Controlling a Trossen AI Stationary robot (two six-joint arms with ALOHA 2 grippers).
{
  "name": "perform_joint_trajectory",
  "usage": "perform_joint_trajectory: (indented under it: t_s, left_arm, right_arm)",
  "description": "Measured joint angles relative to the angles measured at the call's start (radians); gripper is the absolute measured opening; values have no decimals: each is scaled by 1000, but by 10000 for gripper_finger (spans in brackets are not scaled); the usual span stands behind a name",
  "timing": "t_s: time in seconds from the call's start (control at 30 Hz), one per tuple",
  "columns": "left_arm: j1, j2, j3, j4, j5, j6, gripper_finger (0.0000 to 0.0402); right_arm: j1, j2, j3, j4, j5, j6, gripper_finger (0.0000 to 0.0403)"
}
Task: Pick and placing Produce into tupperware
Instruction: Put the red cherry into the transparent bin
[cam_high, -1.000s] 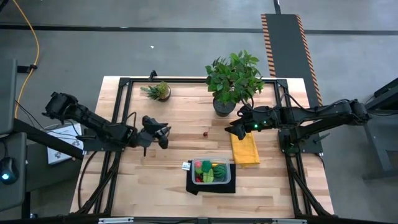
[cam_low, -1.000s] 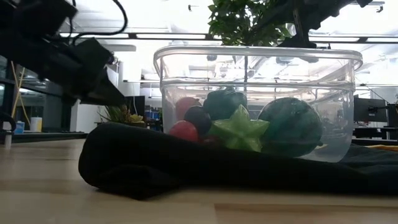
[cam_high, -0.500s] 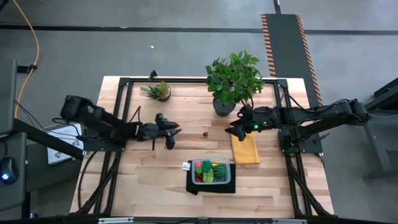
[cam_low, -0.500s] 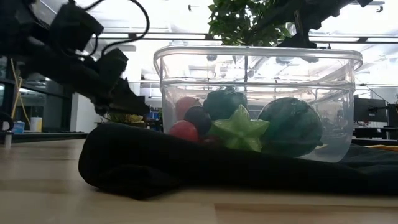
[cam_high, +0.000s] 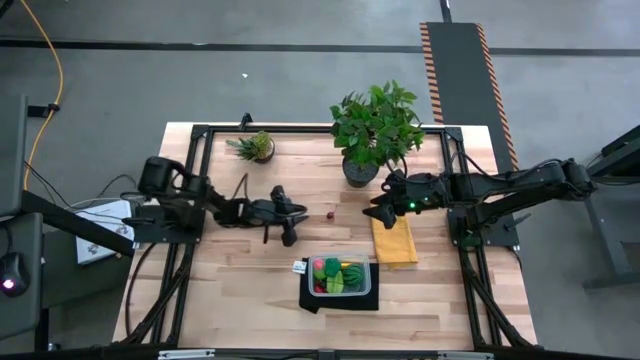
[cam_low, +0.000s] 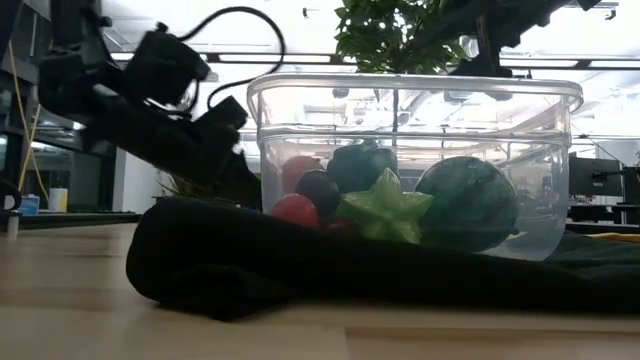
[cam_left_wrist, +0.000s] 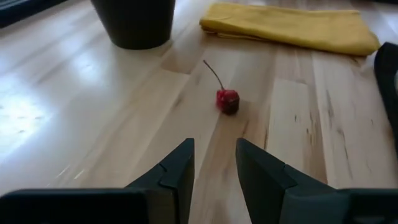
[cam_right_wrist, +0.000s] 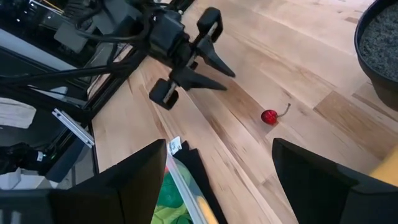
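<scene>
1. The left gripper (cam_high: 291, 222) reaches over the middle of the wooden table (cam_high: 230, 290), its two fingers (cam_left_wrist: 177, 171) a narrow gap apart with nothing between them.
2. A small red cherry (cam_left_wrist: 227, 101) with a thin stem (the only produce piece outside the container) lies on the bare wood just beyond those fingertips, not touched by them; from above it sits between the two grippers, near the dark pot of the large leafy plant (cam_high: 374, 125).
3. The tupperware (cam_high: 340, 276), clear and rectangular, stands on a black mat (cam_high: 312, 300) at the near middle of the table. Inside it are a green star-shaped piece (cam_low: 387, 210), a big dark green round one (cam_low: 468, 203), and red and dark pieces (cam_low: 300, 208).
4. The right gripper (cam_high: 378, 213) waits over the far end of a folded yellow cloth (cam_high: 395, 242), right of the cherry; its fingers (cam_right_wrist: 118, 186) stand wide apart and empty.
5. A smaller potted plant (cam_high: 256, 147) stands at the table's far left.
</scene>
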Motion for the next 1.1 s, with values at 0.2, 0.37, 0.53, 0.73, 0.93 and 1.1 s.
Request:
perform_joint_trajectory:
  t_s: [0.2, 0.37, 0.53, 0.73, 0.93, 1.1]
  left_arm:
    - [0, 92, 82, 8, 3, 1, 141]
    - [0, 147, 132, 7, 30, 4, 170]
    - [8, 193, 152, 6, 27, 4, 179]
    - [42, 218, 174, 9, 42, 1, 179]
    - [68, 217, 196, 15, 60, 23, 179]
    - [67, 216, 211, 15, 71, 55, 179]
  right_arm:
    - [0, 0, -7, -19, -9, 0, 282]
    - [0, 0, -8, -32, -9, -7, 282]
    - [0, 0, -8, -34, -12, -18, 282]
    - [0, 0, -8, -37, -13, -23, 282]
    - [0, 0, -8, -39, -16, -26, 282]
    - [0, 0, -8, -39, -16, -27, 282]
